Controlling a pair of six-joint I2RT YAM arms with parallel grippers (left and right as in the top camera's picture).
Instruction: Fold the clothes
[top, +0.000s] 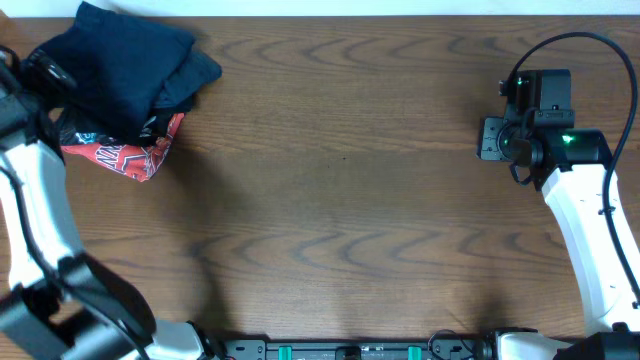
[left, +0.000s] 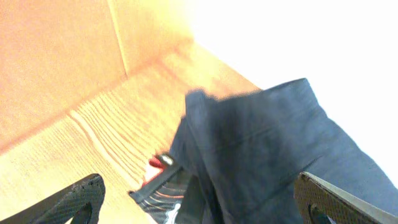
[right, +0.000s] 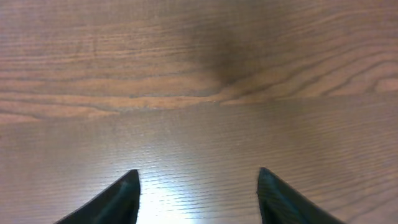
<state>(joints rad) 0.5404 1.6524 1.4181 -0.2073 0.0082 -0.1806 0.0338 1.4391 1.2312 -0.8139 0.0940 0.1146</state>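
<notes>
Navy clothes: folded, stacked on red garment, ahead of left gripper, jaws apart, empty; right gripper spread over bare table; folding looks done

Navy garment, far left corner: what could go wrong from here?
1. The navy garment lies on a red printed cloth; a grab may well take both.
2. It sits folded near the table edge and could slip off.
3. The left gripper is open and holds nothing; the right gripper is far off for two-handed spreading.
</notes>
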